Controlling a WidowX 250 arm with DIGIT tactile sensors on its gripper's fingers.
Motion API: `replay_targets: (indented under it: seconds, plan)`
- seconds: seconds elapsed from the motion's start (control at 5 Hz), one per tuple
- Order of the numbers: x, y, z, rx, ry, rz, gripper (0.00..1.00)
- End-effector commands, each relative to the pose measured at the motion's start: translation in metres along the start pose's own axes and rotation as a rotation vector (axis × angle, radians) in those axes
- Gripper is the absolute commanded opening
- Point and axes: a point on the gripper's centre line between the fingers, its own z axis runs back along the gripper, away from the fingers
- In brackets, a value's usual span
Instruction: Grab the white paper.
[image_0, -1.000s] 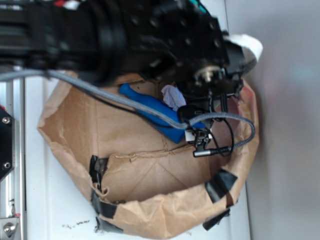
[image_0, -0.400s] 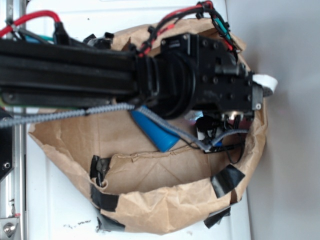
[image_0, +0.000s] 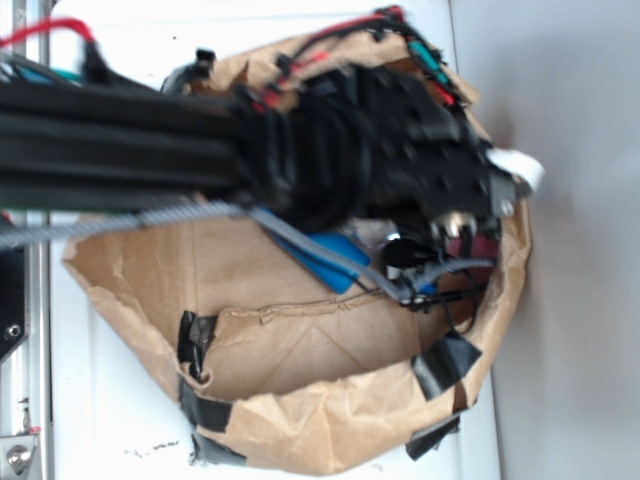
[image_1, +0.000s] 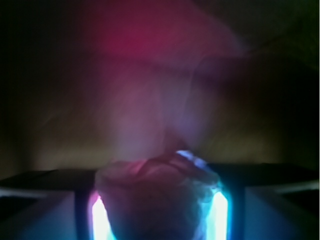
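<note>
Now | pincer low in wrist frame, its fingers close either side of the white paper, grip unclear | exterior: arm over brown paper bag, blue bottle centre, white counter

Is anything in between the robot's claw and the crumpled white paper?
Nothing visible. In the wrist view the white paper already sits right between the gripper's fingers. The outside view can't confirm: the arm hides it inside the brown paper bag.
</note>
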Motion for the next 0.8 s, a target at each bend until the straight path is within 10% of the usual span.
replay_targets:
  seconds: [0.0,0.4,0.6]
  plan:
    - [-0.007,0.013,0.106,-0.130,-0.190,-0.032,0.00]
    - [-0.036,0.004,0.136,-0.098,-0.148,-0.082,0.00]
    - [-0.054,-0.005,0.139,0.007,-0.134,-0.226,0.00]
